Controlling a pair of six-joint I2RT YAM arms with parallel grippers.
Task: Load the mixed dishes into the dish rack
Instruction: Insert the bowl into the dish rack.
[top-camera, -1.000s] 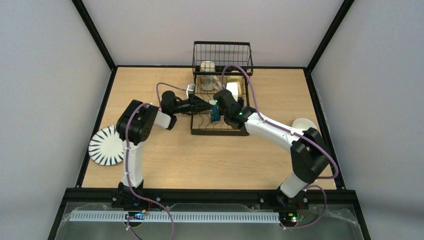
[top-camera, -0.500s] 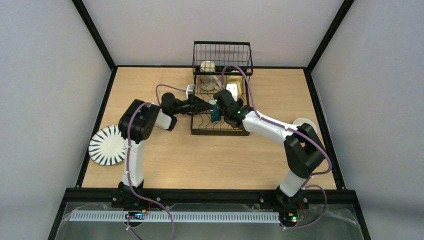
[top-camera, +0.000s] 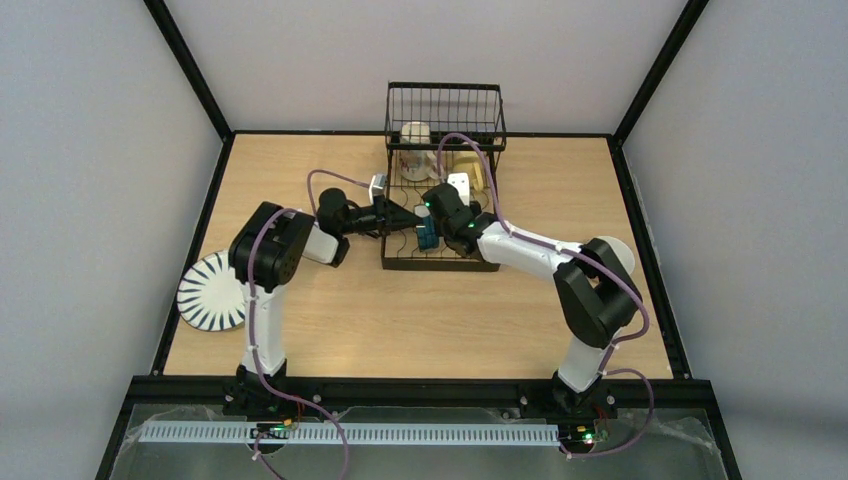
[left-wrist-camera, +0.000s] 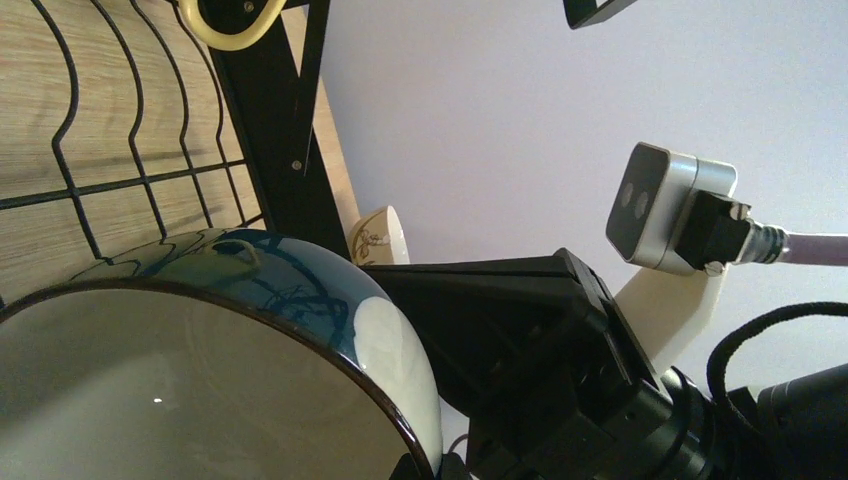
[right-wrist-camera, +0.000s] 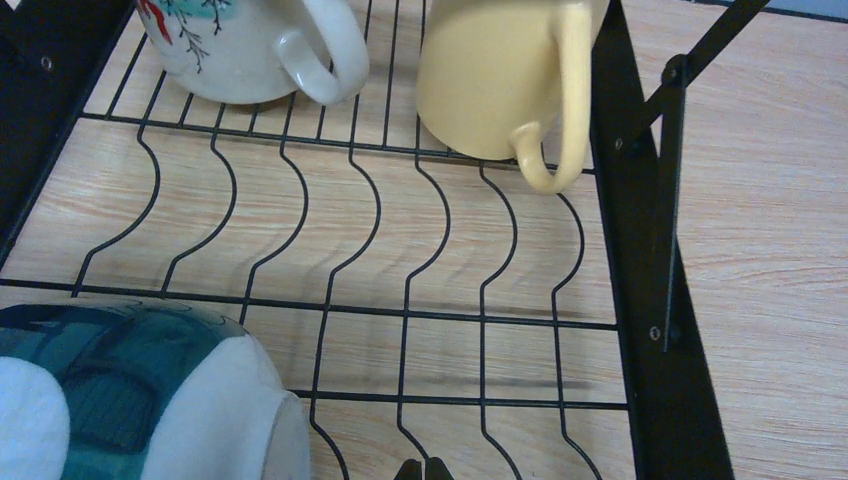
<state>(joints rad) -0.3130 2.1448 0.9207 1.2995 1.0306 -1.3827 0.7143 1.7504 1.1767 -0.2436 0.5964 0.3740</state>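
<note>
You have a wooden table (top-camera: 330, 310) beneath the left gripper (top-camera: 410, 217), grey walls (top-camera: 90, 150) well beyond it, and a black frame (top-camera: 420, 390) and white slotted strip (top-camera: 350, 433) far behind it.

Robotics test cell, not a household kitchen. Bare pale walls (top-camera: 100, 150) and black frame struts (top-camera: 185, 65) enclose a wooden table (top-camera: 400, 320). The cabled arm base (top-camera: 262, 392) is bolted to the table edge, well behind the left claw (top-camera: 410, 217).

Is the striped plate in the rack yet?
No, the striped plate lies flat on the table near its left edge, well apart from the rack.
</note>
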